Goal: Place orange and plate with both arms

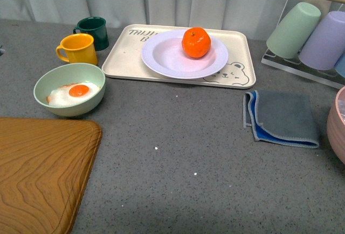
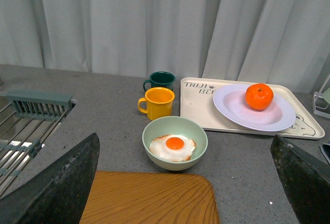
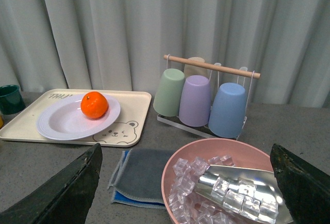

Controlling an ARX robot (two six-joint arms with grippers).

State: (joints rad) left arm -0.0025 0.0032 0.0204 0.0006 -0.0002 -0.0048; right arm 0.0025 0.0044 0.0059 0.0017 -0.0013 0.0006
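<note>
Printed on the beige bear tray (image 1: 126, 56): "TAIJI" readable from the left wrist view, a second line below starting "BE" — the rest covered by the plate (image 1: 167, 56). Resting on that tray, the white plate, with the orange (image 1: 196, 42) sitting in it toward the far right side (small green stem dot up). Drawn on the tray's near right corner, a bear face (image 1: 233, 74), partly under the plate rim. Left gripper (image 2: 185, 182) and right gripper (image 3: 185, 182): only dark finger edges at the frame corners, spread wide, holding nothing. Right of the tray, a pink bowl of ice (image 3: 221, 182), cut off by the frame.
</note>
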